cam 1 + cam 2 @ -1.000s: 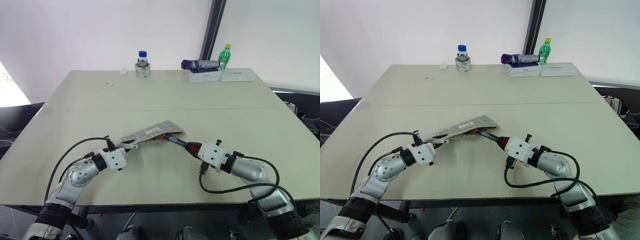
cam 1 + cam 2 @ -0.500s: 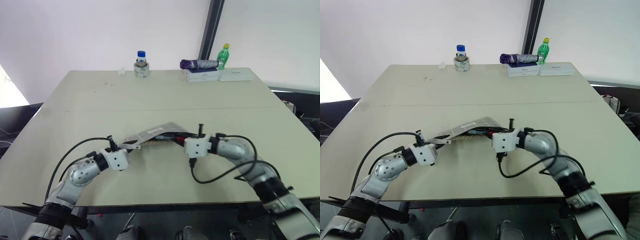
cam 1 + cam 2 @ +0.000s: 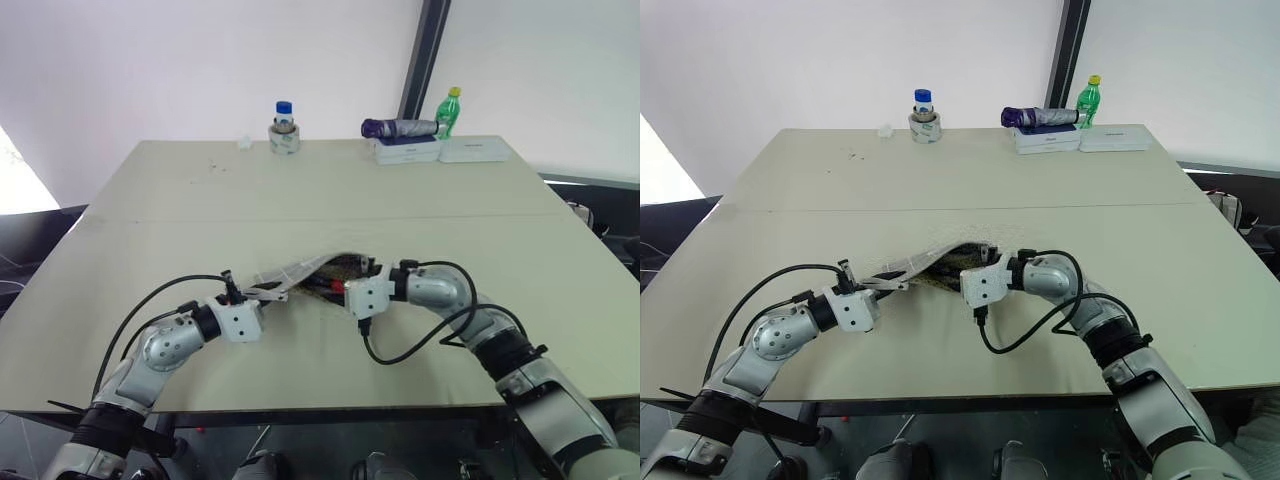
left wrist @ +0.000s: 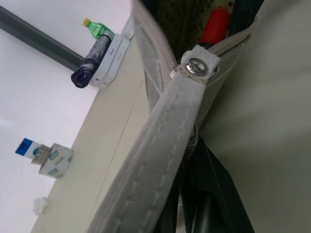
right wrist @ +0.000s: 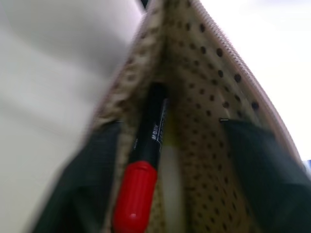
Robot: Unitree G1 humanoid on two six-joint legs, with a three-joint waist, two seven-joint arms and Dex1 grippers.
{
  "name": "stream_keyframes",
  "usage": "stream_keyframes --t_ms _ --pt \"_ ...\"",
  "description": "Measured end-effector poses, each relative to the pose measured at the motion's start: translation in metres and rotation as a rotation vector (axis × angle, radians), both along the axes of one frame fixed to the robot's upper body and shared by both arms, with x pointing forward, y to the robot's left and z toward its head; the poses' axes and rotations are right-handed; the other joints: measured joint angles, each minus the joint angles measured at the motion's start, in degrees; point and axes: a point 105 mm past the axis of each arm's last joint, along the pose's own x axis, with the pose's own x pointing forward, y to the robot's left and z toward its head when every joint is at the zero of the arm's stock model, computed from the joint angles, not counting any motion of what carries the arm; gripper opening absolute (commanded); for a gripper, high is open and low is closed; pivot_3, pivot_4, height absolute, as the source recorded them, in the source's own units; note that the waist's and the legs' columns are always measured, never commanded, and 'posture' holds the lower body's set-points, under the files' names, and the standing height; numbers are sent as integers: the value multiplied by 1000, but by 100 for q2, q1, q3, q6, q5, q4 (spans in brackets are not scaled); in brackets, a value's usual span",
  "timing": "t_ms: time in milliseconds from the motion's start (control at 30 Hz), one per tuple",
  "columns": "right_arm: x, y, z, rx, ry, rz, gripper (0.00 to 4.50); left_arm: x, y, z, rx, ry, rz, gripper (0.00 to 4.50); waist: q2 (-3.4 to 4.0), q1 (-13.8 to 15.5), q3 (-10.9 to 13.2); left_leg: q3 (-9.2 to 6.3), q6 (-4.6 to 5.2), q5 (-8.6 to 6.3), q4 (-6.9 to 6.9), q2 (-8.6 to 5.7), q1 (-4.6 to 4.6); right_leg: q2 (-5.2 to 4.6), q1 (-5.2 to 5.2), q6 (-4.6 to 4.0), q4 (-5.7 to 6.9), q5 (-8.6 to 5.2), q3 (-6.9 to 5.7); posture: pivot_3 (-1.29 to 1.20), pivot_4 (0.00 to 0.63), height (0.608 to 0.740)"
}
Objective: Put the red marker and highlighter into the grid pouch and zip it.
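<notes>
The grid pouch (image 3: 300, 268) lies mid-table with its mouth held open. My left gripper (image 3: 268, 296) is shut on the pouch's grey strap (image 4: 165, 145) by the zipper end. At the pouch's mouth my right gripper (image 3: 336, 289) is open, its dark fingers (image 5: 262, 170) spread wide inside the dotted lining. The red marker (image 5: 142, 179) lies inside the pouch between those fingers, touched by neither pad that I can see; its red end (image 4: 215, 23) also shows in the left wrist view. A pale yellow body (image 5: 171, 189) beside it looks like the highlighter.
Along the far edge stand a blue-capped jar on a tape roll (image 3: 285, 130), a purple folded umbrella (image 3: 398, 128) on white boxes (image 3: 440, 151), and a green bottle (image 3: 452, 110). A seam crosses the table (image 3: 150, 230) behind the pouch.
My right gripper carried the red marker leftward into the pouch's mouth, rolled, then opened and let it go. The left gripper kept its hold on the strap.
</notes>
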Motion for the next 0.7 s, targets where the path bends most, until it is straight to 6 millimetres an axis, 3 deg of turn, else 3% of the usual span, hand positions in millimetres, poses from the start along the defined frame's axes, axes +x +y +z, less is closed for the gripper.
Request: stream_keyframes --t_ms 233,433,567,700 --pt "-21 -19 28 116 1 24 4437 1 1 0 -12 0 15 0 0 -5 0 -3 0 0 0 1 2 -1 1 0 1 0 0 0 150 740" --pt "-37 -20 25 163 58 27 4437 6 2 1 -9 -3 28 0 0 -2 0 -4 0 0 1 1 1 0 1 0 1 0 0 0 150 740" --pt "-49 3 28 202 70 85 4437 10 -3 1 0 -7 21 0 0 -3 0 -6 0 0 4 1 2 3 1 0 6 1 0 0 150 740" --pt "-56 35 20 190 70 155 4437 10 -12 -1 -1 -1 -1 0 0 -11 0 -3 0 0 7 0 1 3 0 0 7 1 0 0 150 740"
